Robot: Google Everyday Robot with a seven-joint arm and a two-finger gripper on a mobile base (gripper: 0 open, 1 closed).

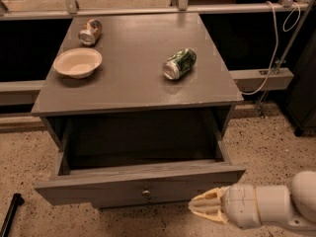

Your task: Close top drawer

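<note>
Looking at the grey wood-grain top drawer [98,189], standing far out from under the grey desk [133,83], dark inside showing, wide front running left to right across the view. Finding the white-and-cream gripper [196,209] low at the right, just in front of that front's right part and to the right of the small metal knob [146,192], jaws pressed together and gripping nothing; touching the panel or just short of it, not telling which. Judging the coming push as needing to go straight back toward the cabinet, with pressing this far off-centre risking a skewed drawer.
</note>
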